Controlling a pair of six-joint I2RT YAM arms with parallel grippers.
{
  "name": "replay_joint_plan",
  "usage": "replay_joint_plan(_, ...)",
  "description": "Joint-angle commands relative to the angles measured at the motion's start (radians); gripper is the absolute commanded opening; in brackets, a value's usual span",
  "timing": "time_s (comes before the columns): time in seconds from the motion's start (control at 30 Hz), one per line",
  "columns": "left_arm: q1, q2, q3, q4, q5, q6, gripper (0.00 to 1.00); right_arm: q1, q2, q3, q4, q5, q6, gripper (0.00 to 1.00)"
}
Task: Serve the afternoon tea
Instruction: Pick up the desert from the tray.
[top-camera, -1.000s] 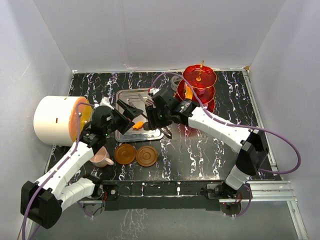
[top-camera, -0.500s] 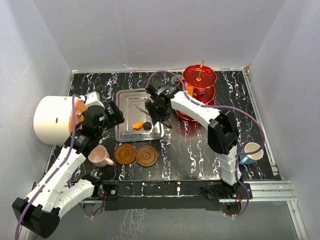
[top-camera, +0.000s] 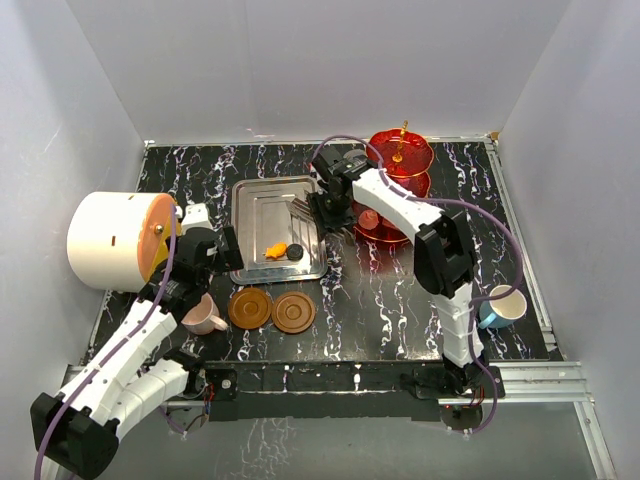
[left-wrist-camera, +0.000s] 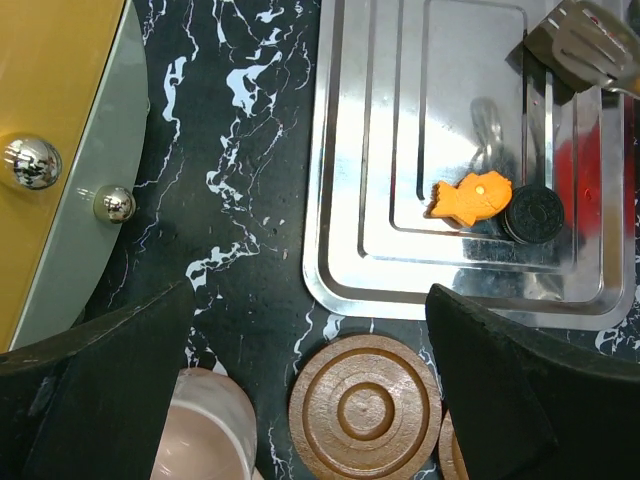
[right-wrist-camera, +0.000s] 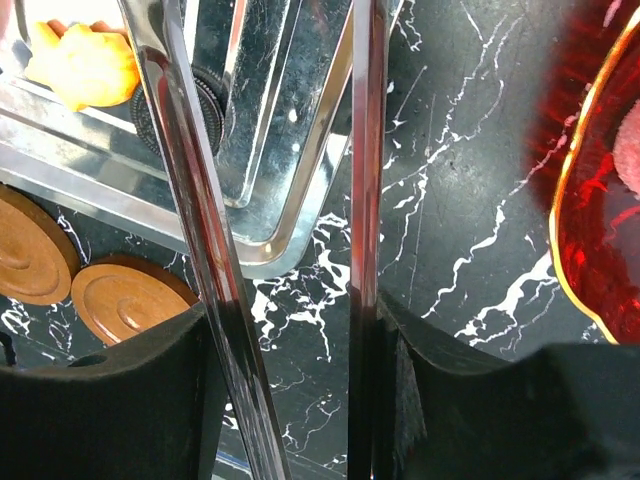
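The right gripper (top-camera: 335, 203) clamps silver steel tongs (right-wrist-camera: 190, 200) over the flat steel tray (left-wrist-camera: 370, 150) holding an orange fish-shaped sweet (left-wrist-camera: 470, 197) and a black round biscuit (left-wrist-camera: 533, 212); the left gripper (left-wrist-camera: 310, 295) hangs open, empty. Slick tongs may drop a sweet short of the red see-through three-tier stand (top-camera: 400, 185), whose contents are unclear.

Left pincer (left-wrist-camera: 308, 300) gapes wide; right pincer (right-wrist-camera: 300, 340) clamps steel tongs (right-wrist-camera: 190, 200).

The top camera looks down from behind over the table (top-camera: 400, 290), while each wrist camera peers close between its own fingers (left-wrist-camera: 90, 400), both sharing the tray (left-wrist-camera: 380, 120) corner, sweet (left-wrist-camera: 470, 197) and, probably, saucers (left-wrist-camera: 365, 410) just ahead.
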Motion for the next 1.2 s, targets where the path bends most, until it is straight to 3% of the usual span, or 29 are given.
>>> replay_joint_plan(0.0, 0.0, -0.027, -0.009, 0.029, -0.022, 0.031, 0.99, -0.013, 0.037, 0.054, -0.005, -0.051, -0.023, 0.46)
replay_joint_plan(0.27, 0.0, -0.008, 0.0, 0.029, -0.008, 0.03, 0.99, -0.023, 0.075, 0.056, -0.052, -0.071, -0.044, 0.43)
replay_joint_plan(0.87, 0.001, -0.002, 0.001, 0.032, -0.009, 0.033, 0.99, 0.046, -0.043, -0.034, -0.022, -0.17, -0.035, 0.41)
replay_joint_plan(1.17, 0.0, -0.002, 0.002, 0.034, -0.012, 0.035, 0.99, 0.047, -0.091, 0.006, 0.042, 0.023, 0.047, 0.41)
